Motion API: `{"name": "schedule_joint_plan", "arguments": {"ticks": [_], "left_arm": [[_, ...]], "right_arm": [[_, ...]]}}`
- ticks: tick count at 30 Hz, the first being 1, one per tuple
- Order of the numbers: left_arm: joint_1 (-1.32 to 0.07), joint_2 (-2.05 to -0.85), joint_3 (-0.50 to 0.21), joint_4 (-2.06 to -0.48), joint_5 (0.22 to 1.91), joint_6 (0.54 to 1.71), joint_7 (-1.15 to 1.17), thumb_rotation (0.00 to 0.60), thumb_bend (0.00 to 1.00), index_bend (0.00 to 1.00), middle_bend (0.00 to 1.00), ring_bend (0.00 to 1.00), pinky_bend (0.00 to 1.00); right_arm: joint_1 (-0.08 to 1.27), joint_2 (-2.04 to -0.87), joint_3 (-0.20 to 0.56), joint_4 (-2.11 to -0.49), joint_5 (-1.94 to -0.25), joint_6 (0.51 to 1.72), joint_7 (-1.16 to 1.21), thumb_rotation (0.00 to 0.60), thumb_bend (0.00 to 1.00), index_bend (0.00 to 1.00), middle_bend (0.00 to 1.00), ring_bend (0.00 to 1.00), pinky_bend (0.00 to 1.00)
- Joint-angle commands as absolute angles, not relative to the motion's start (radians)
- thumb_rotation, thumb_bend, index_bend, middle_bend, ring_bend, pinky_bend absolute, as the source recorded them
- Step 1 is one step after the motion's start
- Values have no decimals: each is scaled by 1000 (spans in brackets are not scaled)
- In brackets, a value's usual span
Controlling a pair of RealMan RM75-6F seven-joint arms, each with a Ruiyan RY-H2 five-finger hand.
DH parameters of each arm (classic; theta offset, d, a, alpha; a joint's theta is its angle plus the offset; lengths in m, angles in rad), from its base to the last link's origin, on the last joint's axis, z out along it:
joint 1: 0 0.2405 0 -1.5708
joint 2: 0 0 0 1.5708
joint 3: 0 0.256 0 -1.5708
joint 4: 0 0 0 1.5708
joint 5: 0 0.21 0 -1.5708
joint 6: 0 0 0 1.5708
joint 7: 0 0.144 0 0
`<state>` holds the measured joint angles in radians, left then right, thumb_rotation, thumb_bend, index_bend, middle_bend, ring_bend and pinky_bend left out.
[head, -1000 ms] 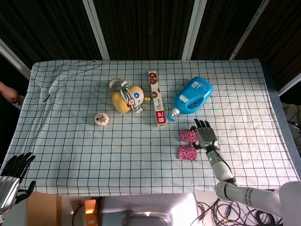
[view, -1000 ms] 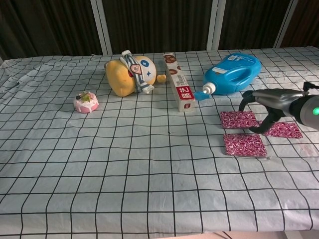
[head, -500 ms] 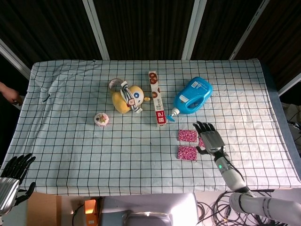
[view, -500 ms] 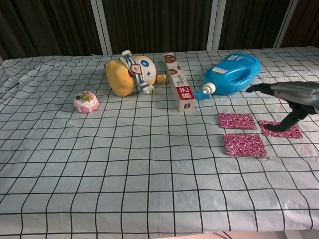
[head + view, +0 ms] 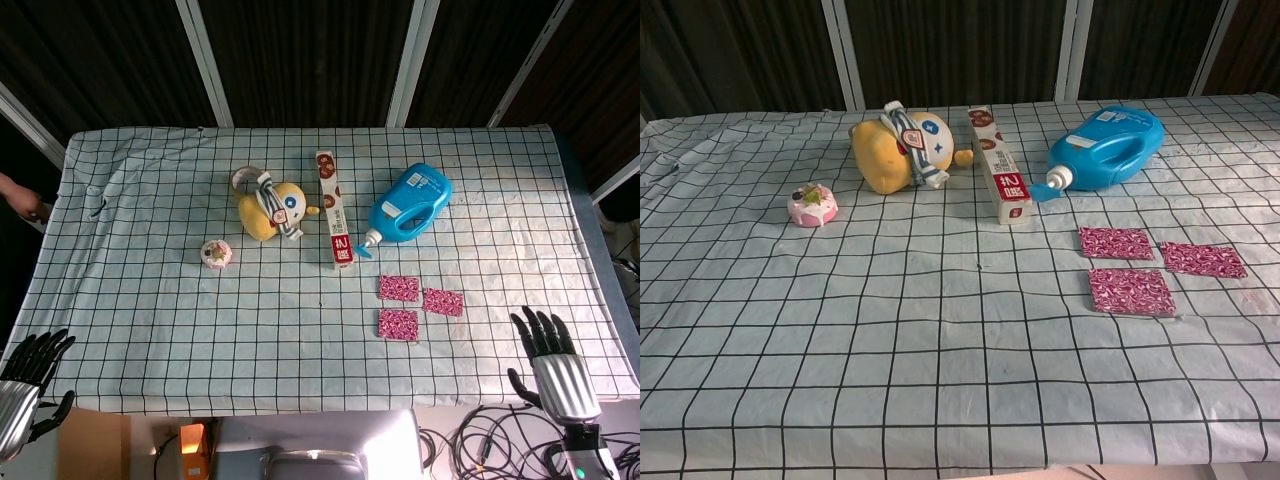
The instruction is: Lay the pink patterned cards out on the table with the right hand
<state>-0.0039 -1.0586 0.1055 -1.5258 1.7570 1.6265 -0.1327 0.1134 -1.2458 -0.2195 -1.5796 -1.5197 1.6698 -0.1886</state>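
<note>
Three pink patterned cards (image 5: 399,288) (image 5: 442,301) (image 5: 398,324) are laid flat on the desk (image 5: 180,320), just below the spout of the blue detergent bottle (image 5: 408,208). They lie close together but apart from each other. The laying-out step looks done, or nearly done; if more cards are left, one must be fetched first. The right hand (image 5: 549,364) is seen far from the bottle, at the desk's near edge. Its fingers are spread wide and nothing is held or touched.

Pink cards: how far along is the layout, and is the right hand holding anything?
Three pink cards lie flat on the cloth: one near the bottle, one to its right, one nearer the table's front edge. The right hand is off the table's front edge, open and empty. No unlaid card shows; the layout looks done.
</note>
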Motion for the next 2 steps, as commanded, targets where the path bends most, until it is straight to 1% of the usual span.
{"name": "schedule_joint_plan", "arguments": {"ticks": [1, 2], "left_arm": [[-5, -1061, 103, -1527, 1760, 1629, -127, 600, 448, 0, 36, 0, 0], [-8, -1063, 103, -1529, 1762, 1624, -120, 600, 448, 0, 36, 0, 0]], "right_arm": [[79, -1247, -229, -1532, -1568, 1705, -117, 600, 311, 0, 0, 0, 3], [73, -1248, -218, -1518, -1567, 1708, -108, 600, 311, 0, 0, 0, 3]]}}
